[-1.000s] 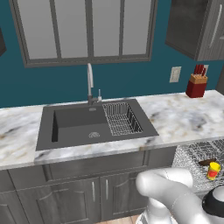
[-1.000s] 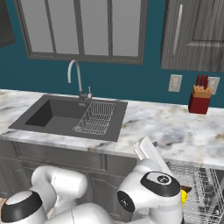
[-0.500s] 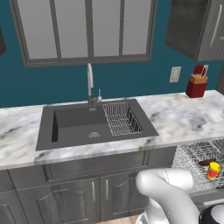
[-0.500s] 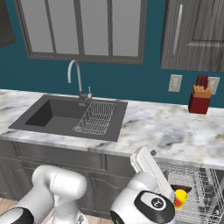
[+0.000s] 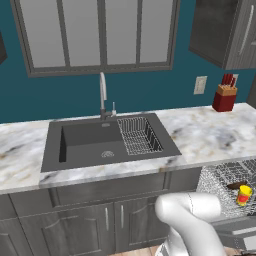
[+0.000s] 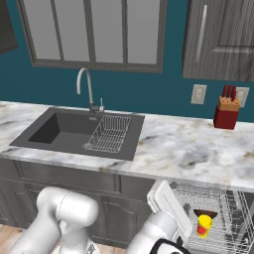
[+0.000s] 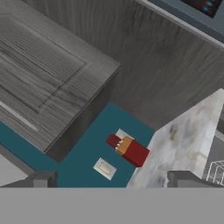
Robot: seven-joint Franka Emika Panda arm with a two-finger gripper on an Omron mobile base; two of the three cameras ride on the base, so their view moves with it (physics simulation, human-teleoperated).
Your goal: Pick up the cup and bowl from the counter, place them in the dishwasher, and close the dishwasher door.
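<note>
With the cup (image 6: 204, 225) and bowl (image 6: 205, 214) already sitting in the dishwasher (image 6: 208, 198) rack below the table (image 6: 188, 149), only the door remained. The hand (image 7: 111, 183), its fingers spread wide and holding nothing, would do best to come under the lowered panel and push it up squarely. The hand view alone tilted up at the knife block (image 7: 128, 150); the base views showed the loaded rack.
</note>
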